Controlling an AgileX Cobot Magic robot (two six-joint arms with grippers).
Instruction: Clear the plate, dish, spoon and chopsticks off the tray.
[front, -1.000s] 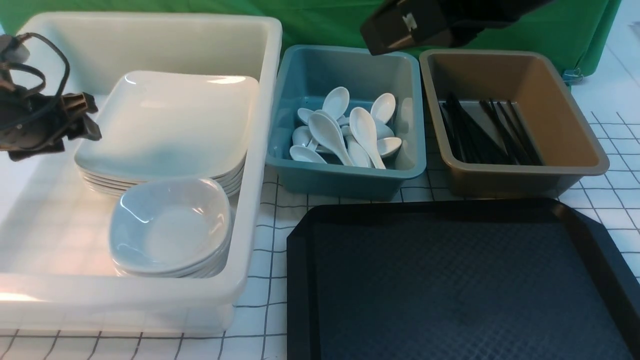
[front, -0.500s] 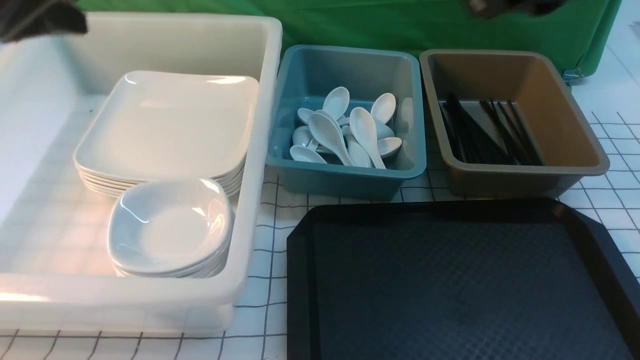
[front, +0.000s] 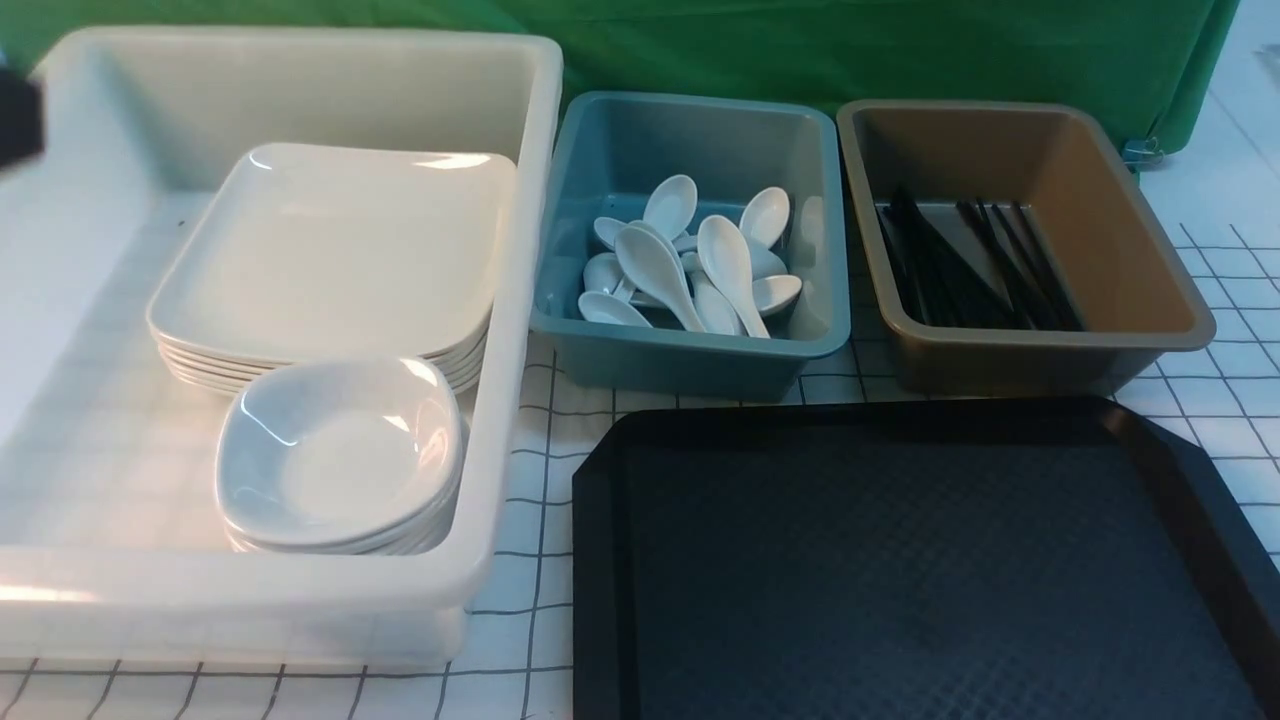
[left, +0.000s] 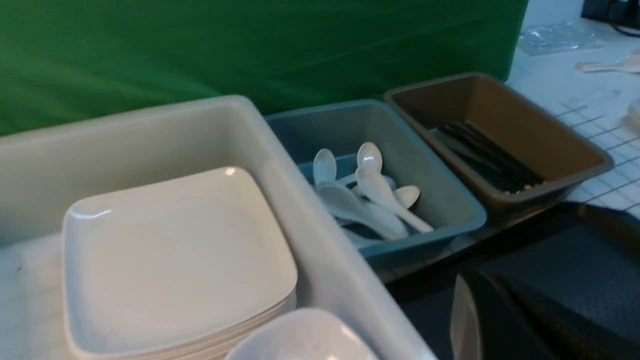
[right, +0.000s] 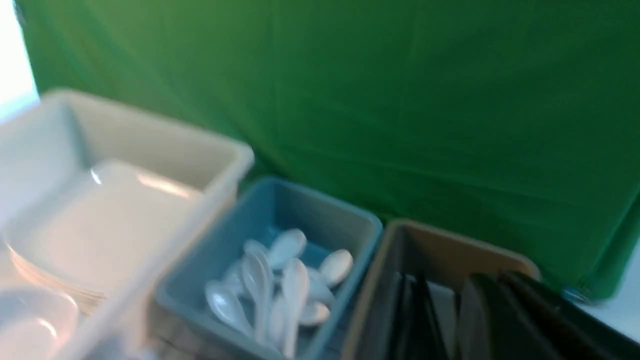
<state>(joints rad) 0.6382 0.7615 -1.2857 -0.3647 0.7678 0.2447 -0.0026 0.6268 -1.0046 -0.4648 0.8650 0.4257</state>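
The black tray (front: 900, 570) lies bare at the front right. The top white plate (front: 330, 250) sits on a stack in the white tub, and also shows in the left wrist view (left: 170, 260). Small white dishes (front: 340, 455) are stacked in front of it. White spoons (front: 690, 265) lie piled in the teal tub. Black chopsticks (front: 975, 265) lie in the brown tub. My left arm (front: 18, 115) is a dark blur at the far left edge. Each wrist view shows only one dark finger (left: 495, 320) (right: 500, 320), holding nothing I can see.
The white tub (front: 520, 300) stands at the left, the teal tub (front: 690, 355) in the middle and the brown tub (front: 1030, 360) at the right, the last two behind the tray. A green cloth (front: 850, 50) hangs at the back. The table has a white gridded cover (front: 530, 560).
My left arm rose from over the white tub's left side to the upper left edge. My right arm moved up out of the front view. The dishes stay put.
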